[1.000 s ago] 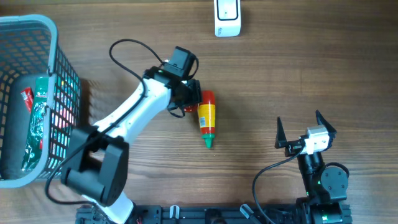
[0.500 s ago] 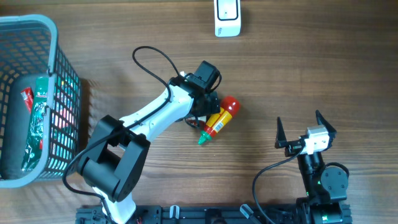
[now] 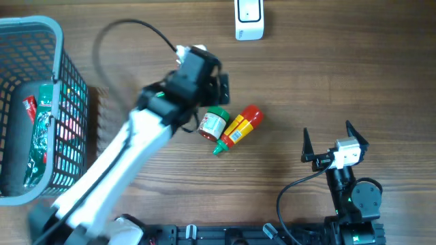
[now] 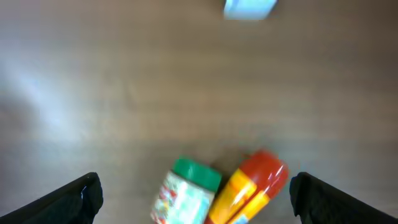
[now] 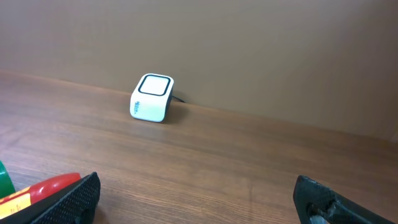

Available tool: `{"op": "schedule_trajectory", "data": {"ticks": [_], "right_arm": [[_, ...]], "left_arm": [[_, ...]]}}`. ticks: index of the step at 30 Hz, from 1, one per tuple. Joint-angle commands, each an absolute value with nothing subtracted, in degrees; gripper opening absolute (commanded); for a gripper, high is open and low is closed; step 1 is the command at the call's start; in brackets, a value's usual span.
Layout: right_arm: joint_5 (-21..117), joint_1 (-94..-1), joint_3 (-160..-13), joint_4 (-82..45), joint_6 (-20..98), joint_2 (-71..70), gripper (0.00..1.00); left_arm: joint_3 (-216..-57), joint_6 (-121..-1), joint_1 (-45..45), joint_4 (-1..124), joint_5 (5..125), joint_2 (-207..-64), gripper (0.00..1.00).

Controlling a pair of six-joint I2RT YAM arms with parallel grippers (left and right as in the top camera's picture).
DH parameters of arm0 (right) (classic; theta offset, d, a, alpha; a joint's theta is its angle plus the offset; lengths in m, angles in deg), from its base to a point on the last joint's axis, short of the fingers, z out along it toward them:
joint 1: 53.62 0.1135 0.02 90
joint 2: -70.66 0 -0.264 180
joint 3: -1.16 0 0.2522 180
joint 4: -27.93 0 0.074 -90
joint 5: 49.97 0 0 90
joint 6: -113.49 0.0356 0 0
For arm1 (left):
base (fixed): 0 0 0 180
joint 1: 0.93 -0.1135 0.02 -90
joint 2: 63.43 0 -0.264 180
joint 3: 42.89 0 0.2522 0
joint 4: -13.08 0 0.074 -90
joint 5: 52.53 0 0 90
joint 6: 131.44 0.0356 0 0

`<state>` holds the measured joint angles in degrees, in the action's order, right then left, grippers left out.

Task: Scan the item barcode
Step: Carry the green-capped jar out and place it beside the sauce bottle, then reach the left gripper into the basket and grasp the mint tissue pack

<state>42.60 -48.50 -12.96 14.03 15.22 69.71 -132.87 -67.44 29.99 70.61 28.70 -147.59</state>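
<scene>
Sauce bottle (image 3: 236,131) lies on its side near the middle of the desk (image 3: 306,68), slanted, its red cap pointing away from the robot and its green nozzle toward it, with a yellow label round the body; a barcode shows on the label's upward face. A small jar (image 3: 212,123) with a green lid and a printed label lies just beside it, seemingly touching. The left tool (image 3: 219,88) is rising away from the pair with its fingers spread wide and nothing between them, probably having just let go of the jar. The scanner (image 3: 248,19) stands well apart at the far edge, its window facing up, so the bottle would have to be lifted and carried over it. The right tool (image 3: 328,139) sits idle, wide and empty, on its own side, while a basket (image 3: 68,102) holding packets stands at the far left
</scene>
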Motion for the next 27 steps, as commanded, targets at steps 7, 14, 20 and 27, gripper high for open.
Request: {"op": "schedule_trajectory", "data": {"ticks": [7, 14, 20, 27], "right_arm": [[43.12, -48.34, -12.92, 14.16, 14.49, 69.64, 1.0], [43.1, -48.32, -12.92, 14.16, 14.47, 69.64, 1.0], [43.12, -48.32, -12.92, 14.16, 14.49, 69.64, 1.0], [43.1, -48.34, -12.92, 14.16, 14.52, 69.64, 1.0]], "left_arm": [[-134.56, -59.15, 14.05, 67.94, 25.92, -129.8, 1.0], [-142.75, -55.37, -1.36, 68.2, 26.27, -126.91, 1.0], [-144.26, -67.19, -18.51, 70.85, 28.92, -127.61, 1.0], [-144.24, -79.63, -36.07, 78.72, 39.69, -134.67, 1.0]]}}
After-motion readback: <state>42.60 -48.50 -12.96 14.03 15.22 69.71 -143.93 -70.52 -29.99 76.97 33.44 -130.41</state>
